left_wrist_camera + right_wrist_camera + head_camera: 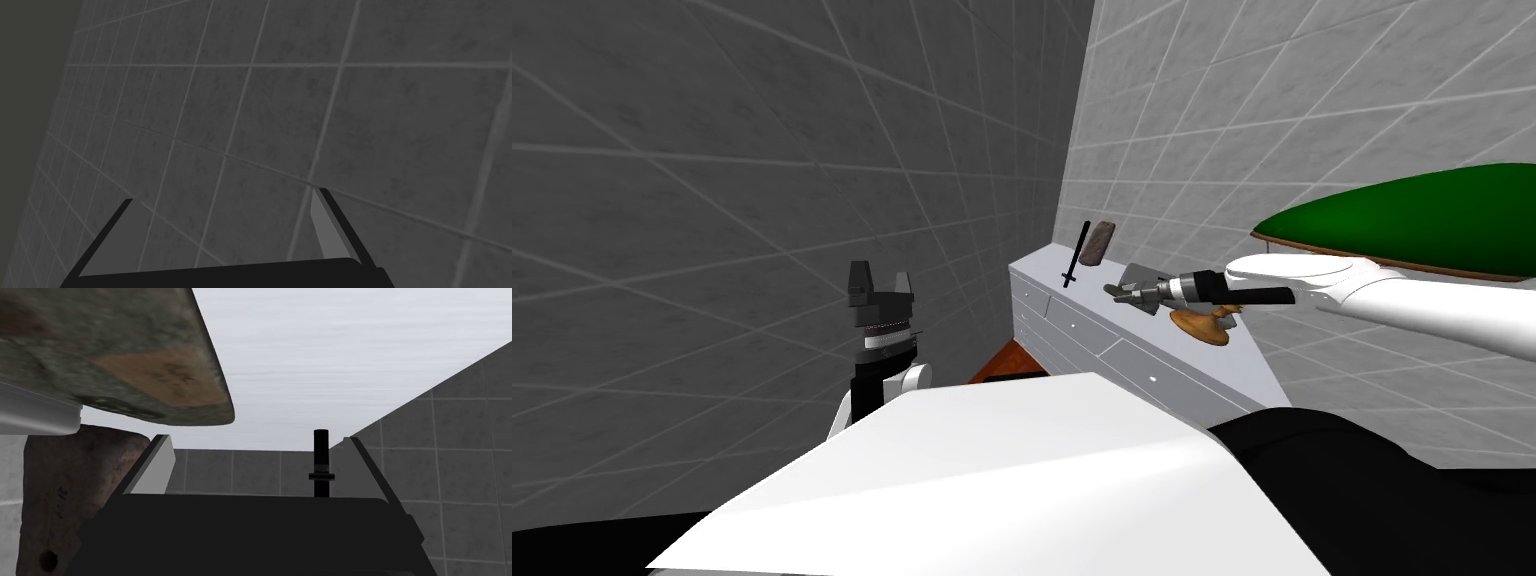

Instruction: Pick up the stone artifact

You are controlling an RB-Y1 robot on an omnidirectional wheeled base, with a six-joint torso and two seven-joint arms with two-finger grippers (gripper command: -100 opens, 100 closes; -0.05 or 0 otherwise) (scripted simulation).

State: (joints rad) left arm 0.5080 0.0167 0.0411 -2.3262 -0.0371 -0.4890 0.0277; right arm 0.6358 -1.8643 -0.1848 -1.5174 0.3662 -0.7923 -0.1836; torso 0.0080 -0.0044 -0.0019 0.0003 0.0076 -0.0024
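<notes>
One green-topped table (1412, 225) stands beside one white drawer chest (1072, 330). Several things sit on the chest. One mottled grey stone artifact (125, 353) lies just beside the right gripper (257, 438), whose jaws are wide and hold nothing. The others include one brown slab (65, 488), one wooden piece (1200, 325) and one black stick (1075, 255). The left gripper (222, 195) is raised, jaws wide.

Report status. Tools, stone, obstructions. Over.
Left tool open, raised at my left. Right tool open over dresser. Mottled stone close by one finger, not between them. Brown slab, black stick beyond.
</notes>
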